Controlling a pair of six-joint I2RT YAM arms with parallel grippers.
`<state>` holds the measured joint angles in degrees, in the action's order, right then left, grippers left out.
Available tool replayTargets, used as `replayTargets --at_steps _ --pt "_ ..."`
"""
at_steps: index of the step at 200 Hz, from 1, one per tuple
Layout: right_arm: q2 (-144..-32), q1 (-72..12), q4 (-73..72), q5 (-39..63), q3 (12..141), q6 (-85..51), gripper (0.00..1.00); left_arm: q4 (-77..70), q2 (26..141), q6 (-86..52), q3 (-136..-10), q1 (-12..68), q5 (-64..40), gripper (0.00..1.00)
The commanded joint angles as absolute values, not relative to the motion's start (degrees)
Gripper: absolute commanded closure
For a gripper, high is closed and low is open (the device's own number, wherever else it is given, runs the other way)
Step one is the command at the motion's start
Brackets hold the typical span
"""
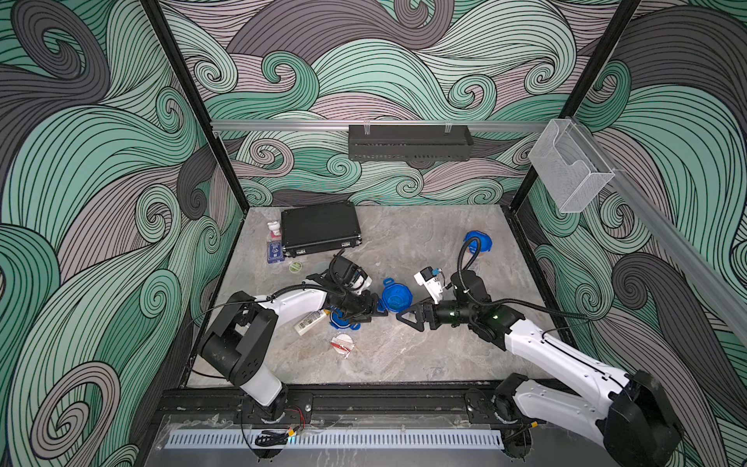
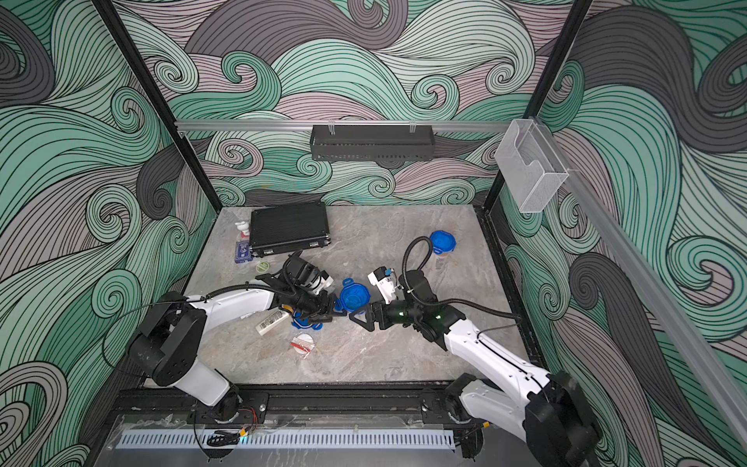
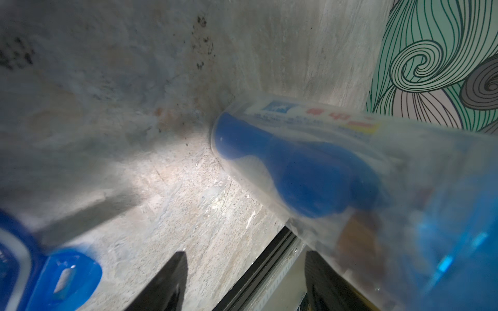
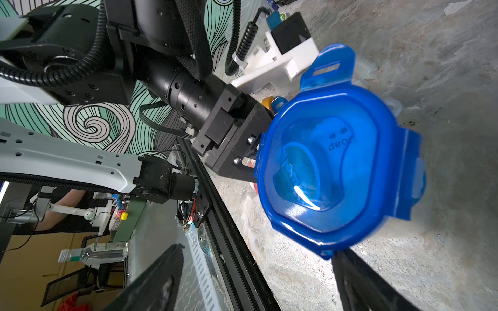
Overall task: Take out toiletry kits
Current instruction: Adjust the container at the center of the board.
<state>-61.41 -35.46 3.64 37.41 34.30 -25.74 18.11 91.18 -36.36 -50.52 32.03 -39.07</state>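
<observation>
In both top views a clear tub with a blue lid [image 1: 397, 297] [image 2: 355, 296] stands mid-table between my two grippers. My left gripper [image 1: 379, 309] [image 3: 248, 280] is open, and one finger [image 3: 323, 282] lies against the tub's wall [image 3: 404, 188]. Inside the tub I see toiletry kit pieces, a blue pouch [image 3: 296, 172] and a labelled tube [image 3: 310, 115]. My right gripper [image 1: 406, 319] [image 4: 258, 280] is open just short of the lid [image 4: 336, 172]. On the table lie a white bottle with an orange cap [image 1: 309, 322] and a round white packet [image 1: 342, 343].
A loose blue lid [image 1: 338, 322] lies under my left wrist. A second blue-lidded tub [image 1: 478, 241] stands at the right. The shut black case [image 1: 319, 228], a pump bottle [image 1: 275, 242] and a small green disc [image 1: 295, 266] sit at the back left.
</observation>
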Motion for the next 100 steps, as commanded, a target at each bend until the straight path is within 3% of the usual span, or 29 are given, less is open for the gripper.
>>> replayTargets --at_steps 1,65,100 --pt "-60.38 -35.84 2.9 38.18 33.49 -25.58 0.13 19.69 89.97 -34.72 -53.31 31.49 -38.12 0.3" --pt "-59.24 -35.78 1.76 38.24 32.4 -25.55 0.12 23.12 88.63 -33.54 -54.86 31.03 -36.8 0.28" --pt "-57.83 -35.84 5.04 35.78 32.21 -24.13 0.11 32.96 84.8 -31.2 -54.61 30.51 -32.29 0.28"
